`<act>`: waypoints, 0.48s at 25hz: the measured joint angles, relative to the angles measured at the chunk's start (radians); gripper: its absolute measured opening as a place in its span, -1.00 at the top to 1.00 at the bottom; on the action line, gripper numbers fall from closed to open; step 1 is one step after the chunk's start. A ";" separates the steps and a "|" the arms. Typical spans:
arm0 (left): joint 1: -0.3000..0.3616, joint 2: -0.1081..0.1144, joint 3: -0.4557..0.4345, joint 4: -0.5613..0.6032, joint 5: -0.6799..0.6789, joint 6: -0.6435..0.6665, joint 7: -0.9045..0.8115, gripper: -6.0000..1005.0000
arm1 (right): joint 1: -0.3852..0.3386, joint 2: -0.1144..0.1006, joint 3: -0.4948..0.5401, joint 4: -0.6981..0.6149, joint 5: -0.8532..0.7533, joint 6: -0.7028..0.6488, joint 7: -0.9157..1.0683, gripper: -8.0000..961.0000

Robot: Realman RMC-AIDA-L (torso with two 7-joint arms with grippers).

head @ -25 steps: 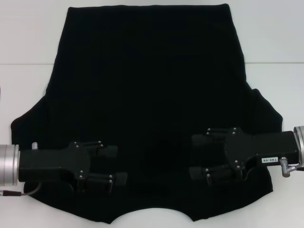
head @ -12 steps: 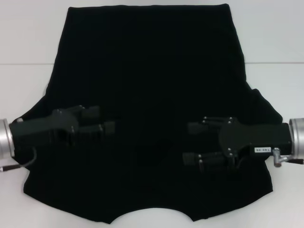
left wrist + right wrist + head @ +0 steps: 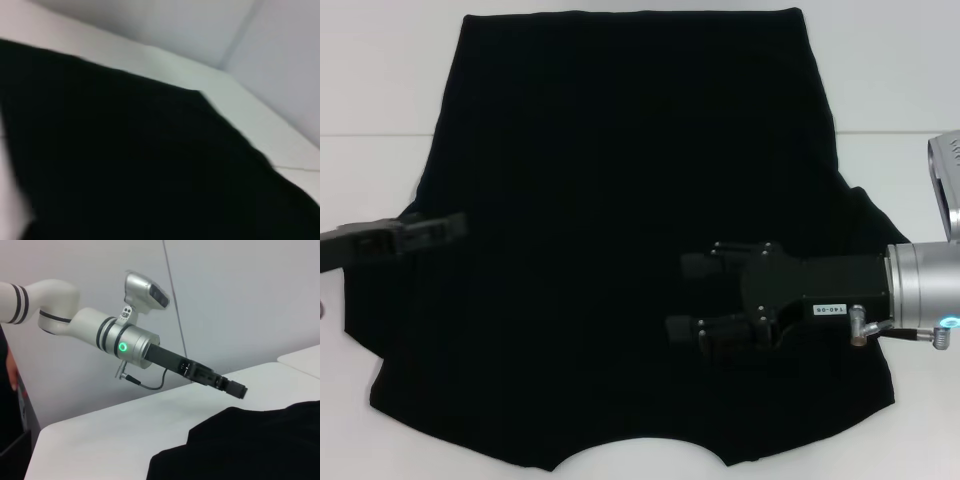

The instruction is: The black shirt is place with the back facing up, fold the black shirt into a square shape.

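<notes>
The black shirt (image 3: 620, 200) lies spread flat on the white table, its curved collar edge at the near side and its straight hem at the far side. My right gripper (image 3: 685, 296) hovers over the shirt's near right part, open, with one finger (image 3: 698, 265) farther and one finger (image 3: 682, 328) nearer and nothing between them. My left gripper (image 3: 448, 228) sits turned edge-on at the shirt's left sleeve edge. The right wrist view shows the left gripper (image 3: 235, 388) just above the shirt (image 3: 250, 445). In the left wrist view the shirt (image 3: 125, 165) fills most of the picture.
The white table (image 3: 380, 70) shows around the shirt on the far left, far right and near corners. A seam line in the table (image 3: 890, 133) runs across behind the sleeves. A grey wall (image 3: 240, 295) stands behind the table.
My left gripper has pulled back to the left and away from me, turning edge-on at the sleeve edge. My right gripper has slid left over the shirt, still open.
</notes>
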 joint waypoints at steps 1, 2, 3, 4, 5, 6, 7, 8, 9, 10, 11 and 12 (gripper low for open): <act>0.007 0.001 -0.001 0.013 0.004 -0.015 -0.036 -0.71 | 0.002 0.001 0.000 0.000 0.000 0.001 -0.002 -0.91; 0.016 0.001 -0.001 0.026 0.007 -0.027 -0.069 -0.71 | 0.004 0.003 -0.001 0.002 0.000 0.005 -0.004 -0.91; 0.024 0.001 -0.001 0.038 0.009 -0.037 -0.097 -0.71 | 0.006 0.004 -0.001 0.004 0.000 0.007 -0.006 -0.91; 0.033 0.000 0.000 0.048 0.009 -0.043 -0.116 -0.71 | 0.008 0.004 -0.001 0.007 0.000 0.011 -0.008 -0.91; 0.042 -0.001 0.000 0.061 0.012 -0.050 -0.140 -0.70 | 0.010 0.005 0.000 0.010 0.000 0.013 -0.009 -0.91; 0.050 -0.002 0.000 0.074 0.016 -0.056 -0.162 -0.70 | 0.013 0.005 0.001 0.012 0.000 0.015 -0.010 -0.91; 0.056 -0.003 0.000 0.086 0.025 -0.061 -0.184 -0.70 | 0.014 0.005 0.002 0.012 0.000 0.016 -0.010 -0.91; 0.061 -0.004 0.000 0.099 0.041 -0.067 -0.212 -0.69 | 0.015 0.005 0.003 0.012 0.001 0.017 -0.010 -0.91; 0.065 -0.005 -0.001 0.109 0.061 -0.072 -0.239 -0.69 | 0.016 0.004 0.005 0.012 0.000 0.018 -0.009 -0.91; 0.066 -0.005 -0.001 0.113 0.074 -0.073 -0.252 -0.69 | 0.017 0.004 0.006 0.012 0.001 0.018 -0.007 -0.91; 0.068 -0.005 -0.001 0.118 0.096 -0.073 -0.272 -0.68 | 0.017 0.003 0.008 0.010 0.001 0.019 -0.005 -0.91; 0.068 -0.004 -0.001 0.120 0.116 -0.073 -0.287 -0.68 | 0.018 0.002 0.009 0.008 0.001 0.021 -0.004 -0.91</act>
